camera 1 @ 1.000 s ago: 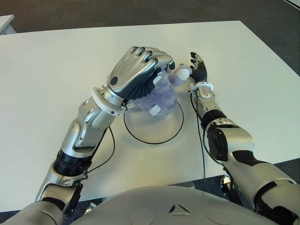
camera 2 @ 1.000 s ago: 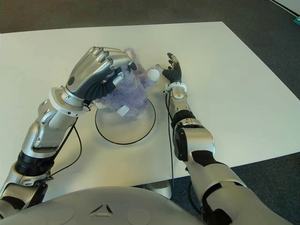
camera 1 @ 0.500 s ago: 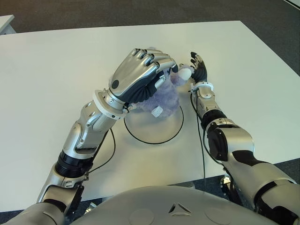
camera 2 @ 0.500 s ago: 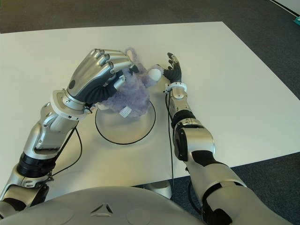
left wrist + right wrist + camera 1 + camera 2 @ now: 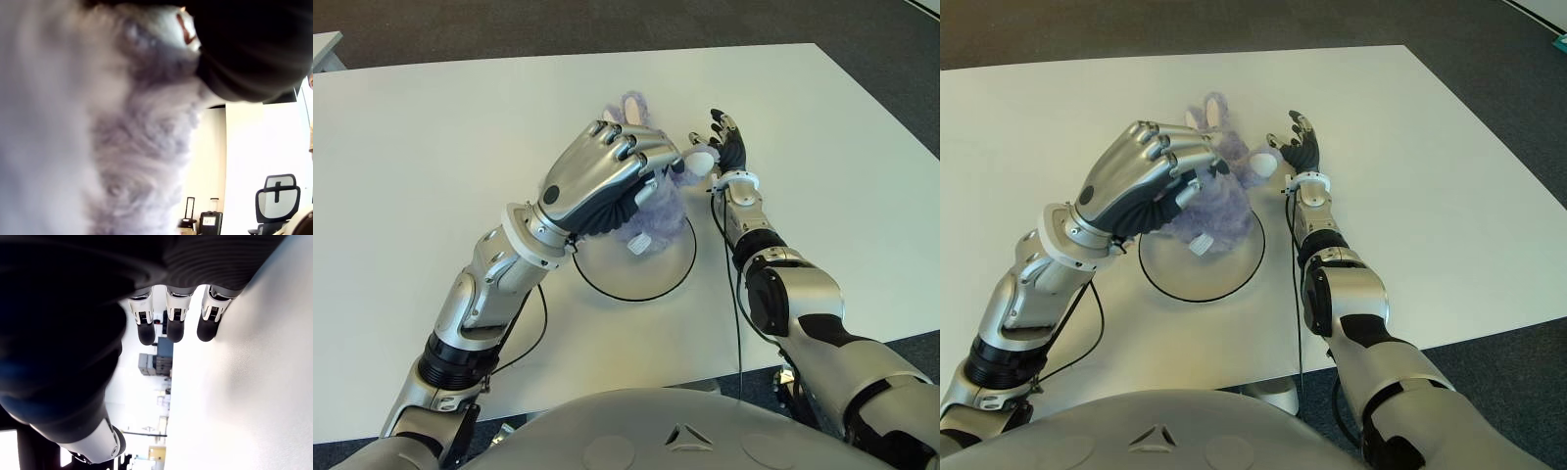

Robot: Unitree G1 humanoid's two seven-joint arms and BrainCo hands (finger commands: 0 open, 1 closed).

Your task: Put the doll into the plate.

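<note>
The left arm reaches forward and toward the middle of the white counter (image 5: 431,147), elbow bent, wrist raised, so the left robot hand (image 5: 602,176) hangs palm-down above the far part of the plate (image 5: 607,279), a flat white disc with a thin dark rim lying on the counter in front of the robot's torso. Its fingers (image 5: 636,147) are curled down over the purple plush doll (image 5: 658,201), clamped on its fuzzy body; the left wrist view is filled with that grey-purple fur pressed close against the palm. The doll sits at the plate's far edge, its body overlapping the rim, a white tag hanging low on the near side and two ears poking up beyond the knuckles.

Just to the right of the doll, the right robot hand (image 5: 724,142) rests low on its side with fingers spread and pointing forward, holding nothing, with the doll's pale paw close beside it.
</note>
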